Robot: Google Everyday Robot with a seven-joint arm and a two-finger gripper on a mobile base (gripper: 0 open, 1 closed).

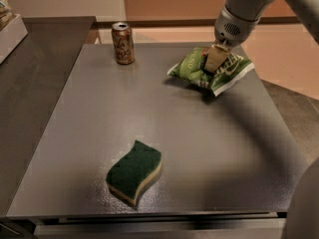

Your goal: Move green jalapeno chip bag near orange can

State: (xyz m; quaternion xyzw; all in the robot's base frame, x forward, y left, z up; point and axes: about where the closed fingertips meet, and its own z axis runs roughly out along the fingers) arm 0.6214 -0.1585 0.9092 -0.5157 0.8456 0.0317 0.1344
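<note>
Gripper (213, 62) upper right, jaws closed

One camera on this, set high off the near edge of the table (209, 148), tilted down and looking across it toward the far wall. The table fills nearly the whole view. The sponge (134, 169) lies closest to the lens, and the orange can (122, 43) stands far back left. The gripper (212, 66) reaches in from top right, fingers (216, 58) pinched on the green jalapeno chip bag (188, 66).

On your bench (209, 148), the orange can (122, 43) stands back left. The green jalapeno chip bag (190, 66) is back right, with your tool (214, 62) clamped on it from above. The sponge (134, 171) lies near the front.
</note>
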